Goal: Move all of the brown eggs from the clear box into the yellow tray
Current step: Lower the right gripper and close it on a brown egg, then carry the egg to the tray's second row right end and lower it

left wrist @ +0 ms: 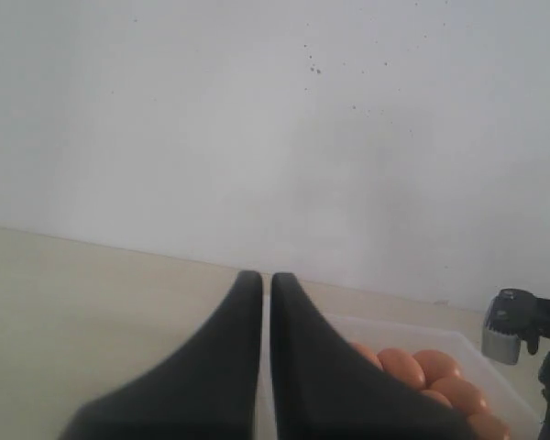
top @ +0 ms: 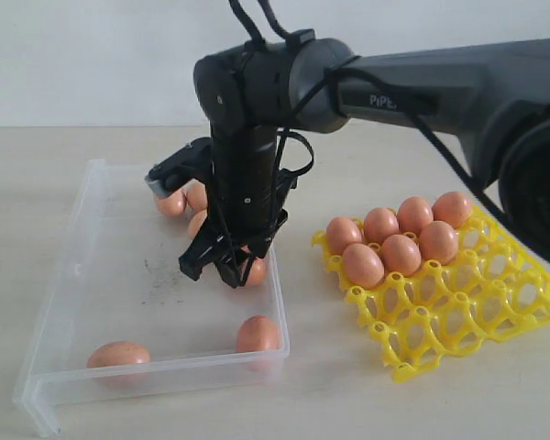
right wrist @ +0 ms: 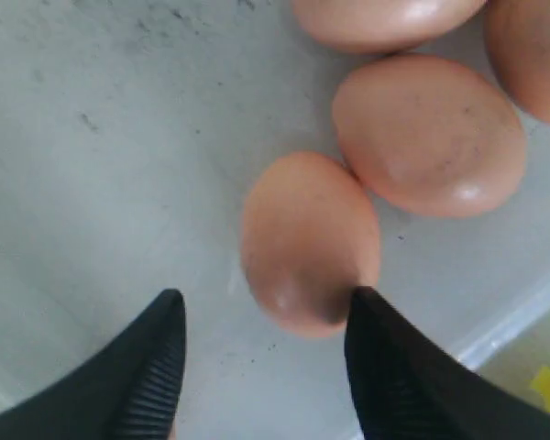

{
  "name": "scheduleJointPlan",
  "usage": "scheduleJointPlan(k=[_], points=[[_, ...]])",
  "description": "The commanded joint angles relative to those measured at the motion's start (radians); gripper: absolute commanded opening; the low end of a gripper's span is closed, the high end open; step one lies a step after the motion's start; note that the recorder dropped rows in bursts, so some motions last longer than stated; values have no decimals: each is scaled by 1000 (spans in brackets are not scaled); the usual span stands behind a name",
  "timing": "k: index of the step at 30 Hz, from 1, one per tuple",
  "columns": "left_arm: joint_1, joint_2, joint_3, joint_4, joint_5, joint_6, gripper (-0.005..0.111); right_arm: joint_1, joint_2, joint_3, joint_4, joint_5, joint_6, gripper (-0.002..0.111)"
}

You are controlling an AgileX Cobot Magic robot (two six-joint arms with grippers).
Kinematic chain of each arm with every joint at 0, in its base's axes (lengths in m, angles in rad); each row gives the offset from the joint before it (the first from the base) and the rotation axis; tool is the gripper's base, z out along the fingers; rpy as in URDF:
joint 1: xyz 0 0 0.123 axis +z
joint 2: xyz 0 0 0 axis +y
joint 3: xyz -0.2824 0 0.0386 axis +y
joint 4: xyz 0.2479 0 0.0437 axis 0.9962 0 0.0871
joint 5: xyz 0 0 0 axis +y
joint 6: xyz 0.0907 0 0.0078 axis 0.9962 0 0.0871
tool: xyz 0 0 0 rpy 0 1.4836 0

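Right tool jaws apart, straddling brown egg by right wall of clear box. Centre it, close gently, clear neighbour egg, lift toward yellow tray at right.

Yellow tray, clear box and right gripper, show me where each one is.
yellow tray (top: 458, 316): exterior view, on its empty front cups.
clear box (top: 119, 275): exterior view, on its bare floor.
right gripper (right wrist: 264, 298): right wrist view, midway between its open fingertips.
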Motion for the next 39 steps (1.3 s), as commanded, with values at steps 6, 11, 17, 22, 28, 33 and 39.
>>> scheduleJointPlan(k=[6,11,17,22,28,33,39], points=[[1,-3,-3,-11,-16,-7,4,-2,54,-5,-58,-126,-64,51],[1,-3,-3,-11,-16,-7,4,-2,56,-5,-52,-138,-114,51],[1,-3,-3,-11,-16,-7,4,-2,56,-5,-62,-143,-159,51],[1,-3,-3,-11,-16,-7,4,-2,56,-5,-56,-185,-157,20],[1,-3,-3,-11,-16,-7,4,-2,56,-5,-38,-364,105,0],[1,-3,-3,-11,-16,-7,4,-2,44,-3,7,-456,77,0],[-37,-3,-3,-11,-16,-7,4,9,-19,61,92,-373,-89,0]])
